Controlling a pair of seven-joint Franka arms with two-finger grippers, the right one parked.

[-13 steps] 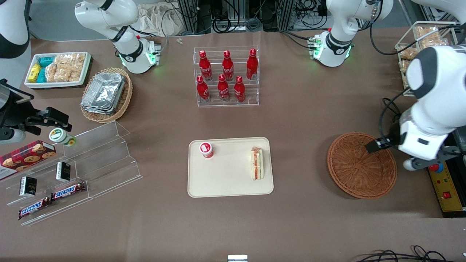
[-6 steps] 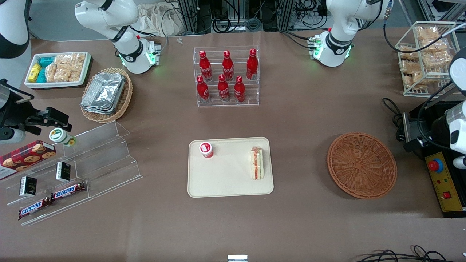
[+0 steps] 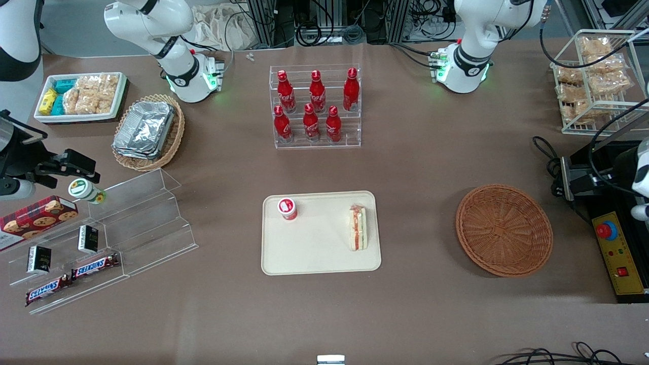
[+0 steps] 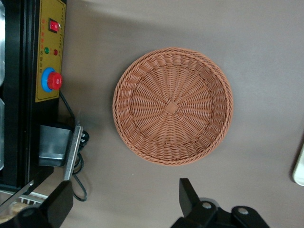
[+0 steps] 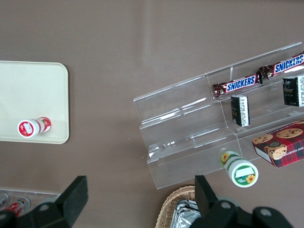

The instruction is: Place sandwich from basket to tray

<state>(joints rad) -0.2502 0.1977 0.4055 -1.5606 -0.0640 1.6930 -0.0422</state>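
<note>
The sandwich point(image 3: 358, 228) lies on the cream tray point(image 3: 274, 263), at the tray's end nearer the basket, with its red and green filling edge showing. The round reddish-brown basket point(image 3: 504, 229) holds nothing; its bare woven floor shows in the middle of the left wrist view point(image 4: 172, 105). My left gripper point(image 4: 123, 202) hangs open above the bare tabletop beside the basket, toward the working arm's end of the table, with nothing between its fingers. In the front view only part of that arm point(image 3: 638, 170) shows at the frame's edge.
A small red-capped bottle point(image 3: 287, 208) stands on the tray. A black and yellow control box point(image 3: 616, 248) with a red button point(image 4: 52, 80) sits beside the basket. A rack of red bottles point(image 3: 315, 106) stands farther from the camera than the tray. A wire rack of snacks point(image 3: 593, 76) is near the arm.
The left arm has drawn back from over the basket toward its own end of the table and has mostly left the front view. Sandwich, tray and basket have not moved.
</note>
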